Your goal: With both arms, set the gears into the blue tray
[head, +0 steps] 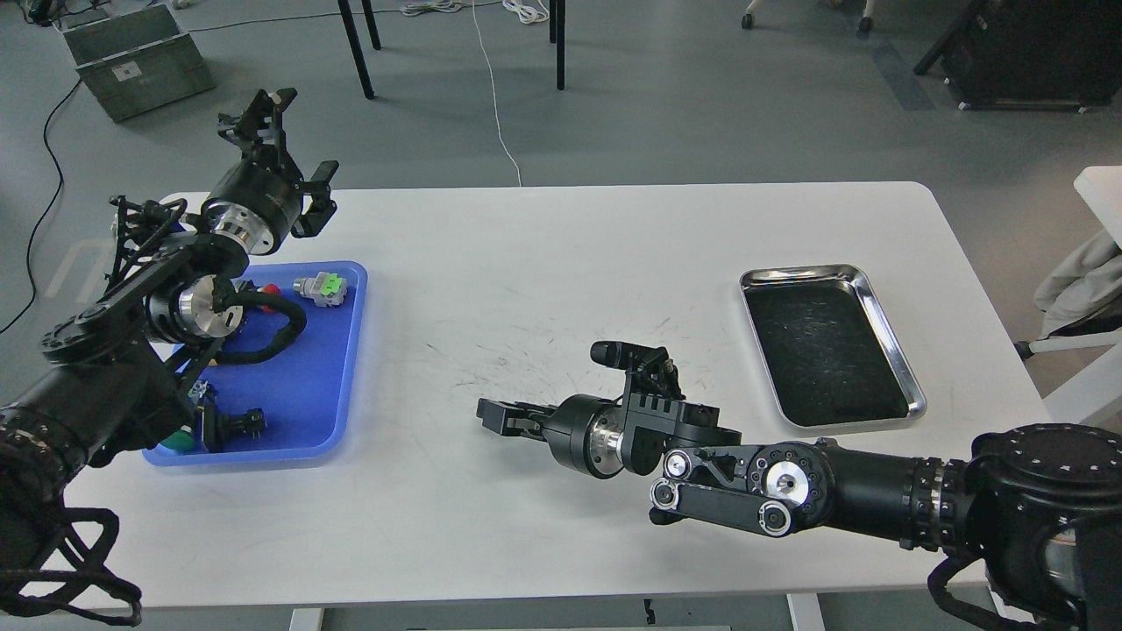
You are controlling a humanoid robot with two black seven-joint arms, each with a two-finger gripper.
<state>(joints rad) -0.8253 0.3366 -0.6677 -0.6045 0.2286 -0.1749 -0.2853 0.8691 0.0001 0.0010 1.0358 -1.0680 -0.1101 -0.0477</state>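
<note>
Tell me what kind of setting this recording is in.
Probably a robotics lab or workshop: a white table on a grey floor, cables trailing across it, a grey storage crate, and a steel tray and blue tray laid out.

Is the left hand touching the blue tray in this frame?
Apart. In the head view the left hand is raised, fingers spread, past the far edge of the blue tray, with bare white table showing between them.

A white table (pixel 561 263) holds a shiny steel tray (pixel 881 320) with a dark floor on its right side. A small grey block (pixel 321 288) with a green top lies far left. A grey crate (pixel 136 60) sits on the floor behind.
</note>
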